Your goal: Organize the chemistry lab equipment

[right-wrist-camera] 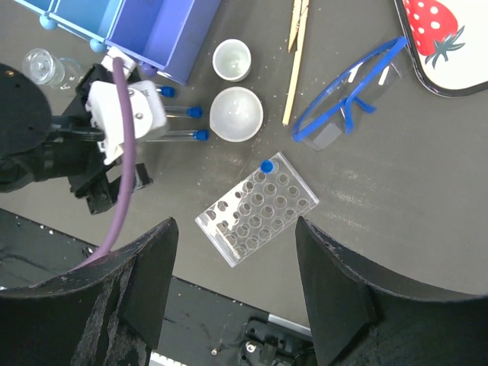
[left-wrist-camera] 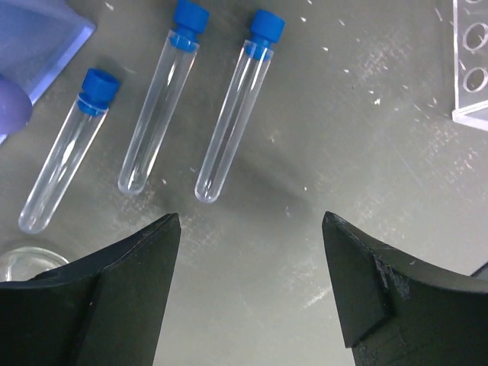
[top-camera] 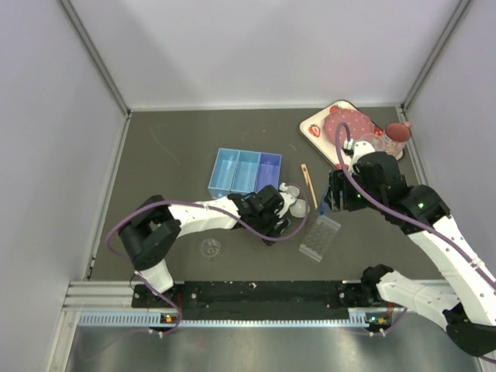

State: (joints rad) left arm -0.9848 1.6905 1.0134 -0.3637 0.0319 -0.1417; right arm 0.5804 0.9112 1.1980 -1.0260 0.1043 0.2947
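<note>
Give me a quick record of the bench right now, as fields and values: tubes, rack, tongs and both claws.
tubes: three blue-capped tubes lying flat side by side, not in the rack
rack: well rack, one blue piece in an edge well
tongs: wooden tongs lying flat beside the white dishes
left claw: left claw open, above the tubes, holding nothing
right claw: right claw open, above the rack, empty

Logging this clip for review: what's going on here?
Two robot arms are sorting lab gear. The left gripper hovers open just above three blue-capped tubes lying side by side beside the blue bin, holding nothing. The right gripper hangs open over the clear well rack, where one blue cap shows in a corner well. Wooden tongs and two white dishes lie loose nearby.
</note>
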